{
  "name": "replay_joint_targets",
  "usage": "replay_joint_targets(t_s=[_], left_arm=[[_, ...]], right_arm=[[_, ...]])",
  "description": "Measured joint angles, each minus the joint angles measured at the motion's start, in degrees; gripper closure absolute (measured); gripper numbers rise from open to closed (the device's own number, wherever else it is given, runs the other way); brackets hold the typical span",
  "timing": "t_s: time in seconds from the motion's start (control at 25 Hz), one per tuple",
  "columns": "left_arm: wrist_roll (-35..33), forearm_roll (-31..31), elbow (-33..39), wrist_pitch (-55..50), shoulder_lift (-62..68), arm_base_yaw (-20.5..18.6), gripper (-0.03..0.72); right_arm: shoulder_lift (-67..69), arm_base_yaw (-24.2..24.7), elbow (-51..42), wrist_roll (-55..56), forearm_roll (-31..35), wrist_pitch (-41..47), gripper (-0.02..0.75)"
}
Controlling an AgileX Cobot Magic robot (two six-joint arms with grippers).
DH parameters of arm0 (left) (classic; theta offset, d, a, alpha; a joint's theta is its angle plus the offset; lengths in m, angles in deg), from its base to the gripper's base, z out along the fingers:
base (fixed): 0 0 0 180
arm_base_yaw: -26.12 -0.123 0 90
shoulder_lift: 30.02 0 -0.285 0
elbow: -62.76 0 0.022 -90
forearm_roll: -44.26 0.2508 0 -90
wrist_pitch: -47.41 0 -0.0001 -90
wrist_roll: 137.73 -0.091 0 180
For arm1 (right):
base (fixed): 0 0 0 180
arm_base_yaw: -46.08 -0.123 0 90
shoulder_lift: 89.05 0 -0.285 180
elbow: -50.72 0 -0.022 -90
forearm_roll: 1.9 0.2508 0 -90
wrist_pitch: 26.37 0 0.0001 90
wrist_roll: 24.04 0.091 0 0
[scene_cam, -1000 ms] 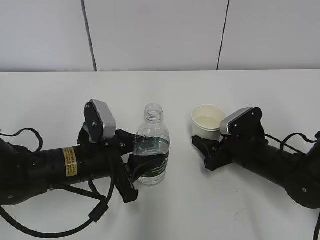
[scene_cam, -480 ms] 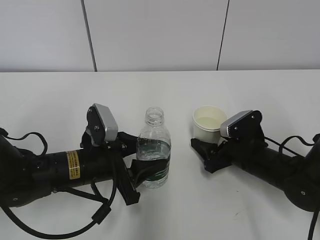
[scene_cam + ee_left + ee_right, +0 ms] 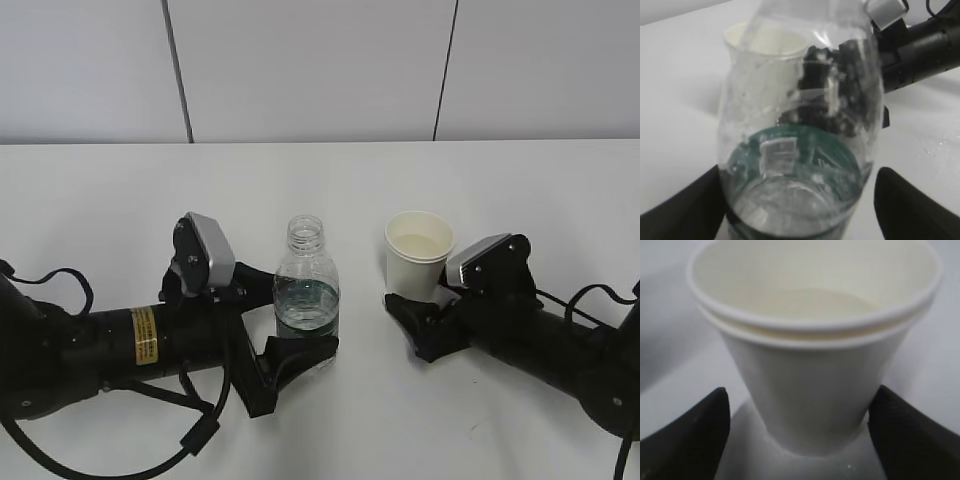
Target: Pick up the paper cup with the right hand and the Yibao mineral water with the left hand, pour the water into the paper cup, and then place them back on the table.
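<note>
1. The bottle (image 3: 306, 292) stands upright on the table (image 3: 320, 170), left of centre, uncapped, with a little water at the bottom behind its green label.
2. The left gripper (image 3: 288, 340) lies low along the table with its jaws spread to either side of the bottle's base. In the left wrist view the black fingers (image 3: 685, 210) sit clear of the bottle (image 3: 800, 125) on both sides, so it is open and holds nothing.
3. The cup (image 3: 419, 251) stands upright on the table, well to the right of the bottle, with pale liquid inside (two stacked rims show in the right wrist view).
4. The right gripper (image 3: 425, 310) is at the cup's base. Its fingers (image 3: 685, 440) flank the cup (image 3: 810, 370) with gaps on both sides, open and gripping nothing.
</note>
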Motion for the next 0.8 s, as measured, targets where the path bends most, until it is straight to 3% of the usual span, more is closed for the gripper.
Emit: replay_joint_targets(t_s=[0.48,0.8], left_arm=[[0.2,-0.3,7.1,-0.2,-2.3,-4.3,0.135],[0.2,-0.3,8.6,-0.2,-2.7,-11.6,0.135]], right_arm=[[-1.7,0.0,-5.7,0.1,1.4,-0.3,0.071],[-2.3,0.0,-9.6,0.1,5.2,-2.3,0.085]])
